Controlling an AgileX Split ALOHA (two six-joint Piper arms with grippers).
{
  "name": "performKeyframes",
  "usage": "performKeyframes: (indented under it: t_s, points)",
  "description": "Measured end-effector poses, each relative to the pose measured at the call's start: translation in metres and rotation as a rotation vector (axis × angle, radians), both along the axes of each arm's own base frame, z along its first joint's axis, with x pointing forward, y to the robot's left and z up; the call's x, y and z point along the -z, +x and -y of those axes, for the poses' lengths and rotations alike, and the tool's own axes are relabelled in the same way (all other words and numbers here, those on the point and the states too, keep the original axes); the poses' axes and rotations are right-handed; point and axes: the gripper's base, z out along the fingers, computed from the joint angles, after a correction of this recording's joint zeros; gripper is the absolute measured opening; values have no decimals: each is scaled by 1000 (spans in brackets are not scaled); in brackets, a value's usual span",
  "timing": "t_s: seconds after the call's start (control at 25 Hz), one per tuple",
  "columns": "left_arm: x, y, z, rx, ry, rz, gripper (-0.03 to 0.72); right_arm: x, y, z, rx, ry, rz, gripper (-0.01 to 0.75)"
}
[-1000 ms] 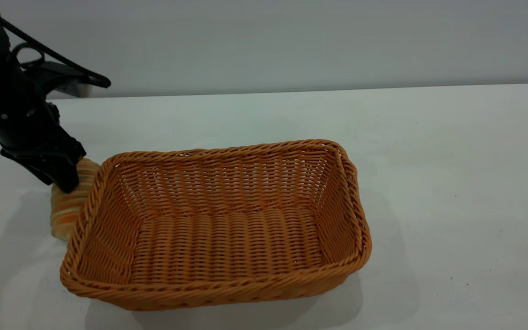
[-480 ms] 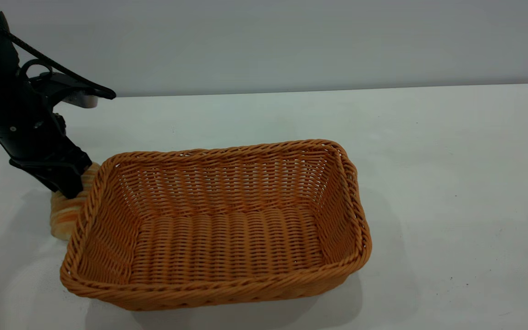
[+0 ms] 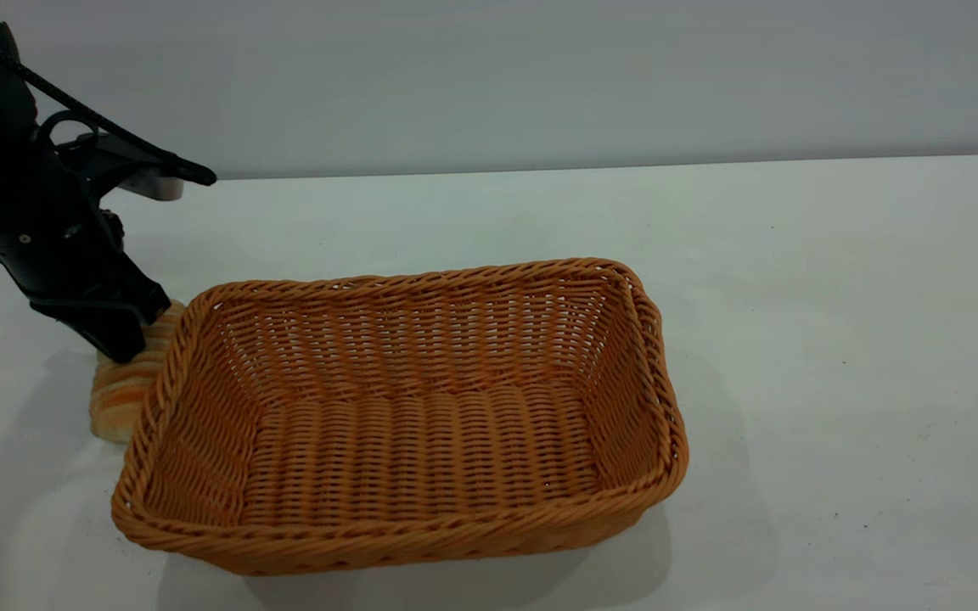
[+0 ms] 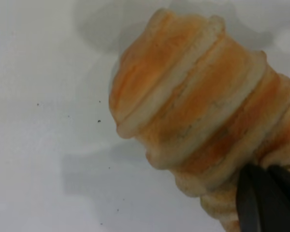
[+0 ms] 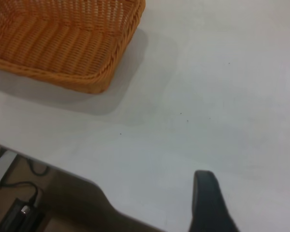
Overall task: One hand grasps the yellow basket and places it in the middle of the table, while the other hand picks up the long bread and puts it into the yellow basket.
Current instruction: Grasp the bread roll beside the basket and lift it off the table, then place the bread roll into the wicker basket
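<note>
Left gripper [image 3: 124,339] clenched on striped golden oblong bread roll [image 3: 120,390], beside orange-tan woven wicker basket [image 3: 421,526]; right gripper's jaw state unclear.

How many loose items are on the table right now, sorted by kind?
Baskets: 1, the yellow basket, empty, on the table.
Breads: 1, the long bread, outside the basket by its left end, with the left gripper on it.
Total: 2
</note>
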Motion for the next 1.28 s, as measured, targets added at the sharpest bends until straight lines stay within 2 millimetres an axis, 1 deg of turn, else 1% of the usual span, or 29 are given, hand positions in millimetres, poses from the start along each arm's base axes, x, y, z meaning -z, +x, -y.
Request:
performKeyframes:
  t_s: [0.12, 0.44, 0.52, 0.64, 0.76, 0.84, 0.96, 1.04, 1.2, 1.28]
  points:
    - [-10, 1, 0, 3, 1, 25, 0, 0, 0, 0, 0, 0, 0, 427]
    - [-56, 1, -1, 15, 9, 104, 0, 0, 0, 0, 0, 0, -1, 427]
    - [-69, 0, -1, 16, 8, 125, 0, 0, 0, 0, 0, 0, -1, 427]
    - [-94, -4, -1, 19, 8, 168, 0, 0, 0, 0, 0, 0, -1, 427]
    - [-118, -9, 0, 44, 9, 202, 0, 0, 0, 0, 0, 0, -1, 427]
    - [-132, -13, 3, 74, -10, 222, 0, 0, 0, 0, 0, 0, -1, 427]
    - [-149, -23, 23, 215, -56, 231, 0, 2, 0, 0, 0, -3, -6, 427]
    - [-157, -31, 45, 347, -97, 226, 0, 5, 1, 0, 0, -8, -19, 427]
    - [-160, -49, 94, 616, -156, 180, 0, 5, 1, 0, 0, -8, -21, 427]
    - [-160, -58, 114, 715, -160, 160, 0, 5, 1, 0, 0, -8, -21, 427]
